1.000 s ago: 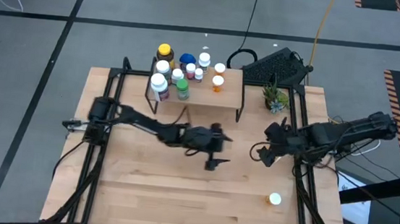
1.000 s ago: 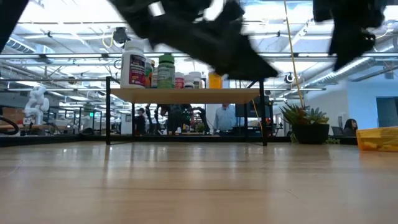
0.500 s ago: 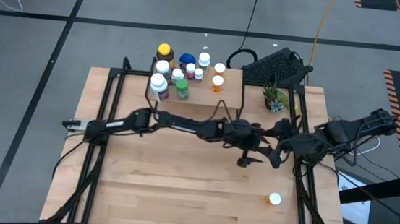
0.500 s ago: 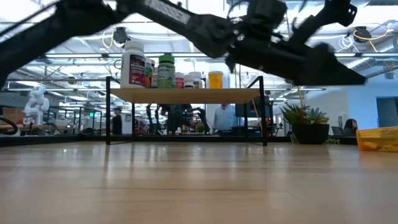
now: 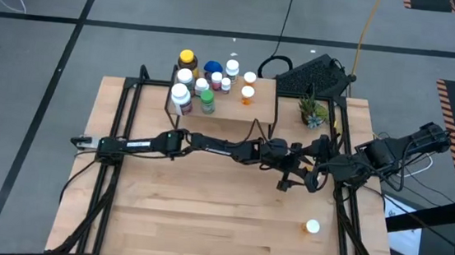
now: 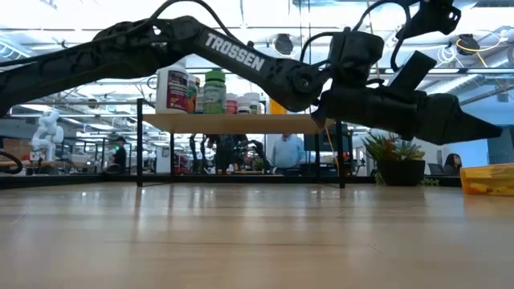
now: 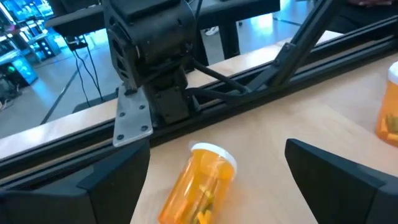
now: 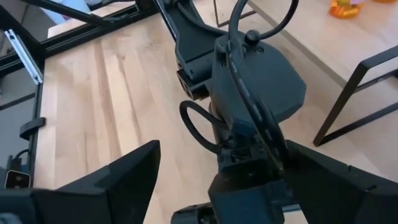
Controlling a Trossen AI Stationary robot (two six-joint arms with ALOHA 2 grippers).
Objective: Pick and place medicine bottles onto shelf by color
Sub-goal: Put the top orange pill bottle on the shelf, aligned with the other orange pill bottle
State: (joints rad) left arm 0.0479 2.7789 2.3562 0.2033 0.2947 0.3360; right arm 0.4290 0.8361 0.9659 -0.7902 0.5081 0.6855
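Observation:
An orange medicine bottle with a white cap lies on its side on the table near the right rail, cap toward the rail. My left gripper is open and reaches across the table, a finger on either side of the bottle without touching it. A second orange bottle stands nearer the front edge. Several medicine bottles stand on the left and far part of the shelf, with two orange ones to their right. My right gripper is open, just above my left arm's wrist.
A small potted plant stands at the far right of the table. Dark frame rails run along the table's sides. The near half of the wooden tabletop holds only the standing orange bottle. People show in the room behind the shelf.
My left arm has stretched out from the table's middle toward its right edge and come lower, its open gripper now over the lying orange bottle beside my right gripper. The bottles have stayed where they were.

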